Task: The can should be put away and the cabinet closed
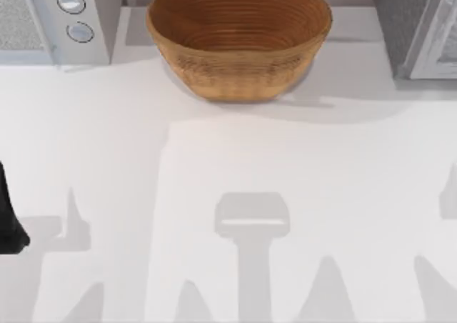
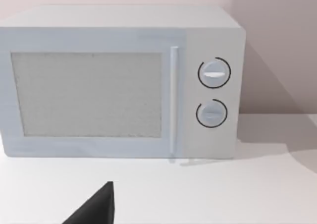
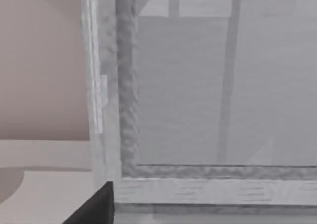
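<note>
Left arm: I see a dark part of it (image 1: pixel 10 223) at the worktop's left edge; I cannot tell its grip.
Right gripper: I cannot tell its grip either.
Bowl (image 1: pixel 239 37): wicker, at the worktop's (image 1: pixel 214 173) back edge, middle.
Microwave (image 2: pixel 119 80): back left corner, door shut.
Cabinet (image 1: pixel 421 26): back right corner.
Can: I cannot tell where it is.

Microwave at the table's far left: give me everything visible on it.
The white box-shaped microwave stands upright at the far left of the white table, against the back wall. Its door is shut, with a grey speckled window and a slim vertical white handle beside it. Right of the handle, two round white dials sit one above the other. It looks like matte plastic. Nothing rests on top, and it stands apart from the brown wicker bowl.
</note>
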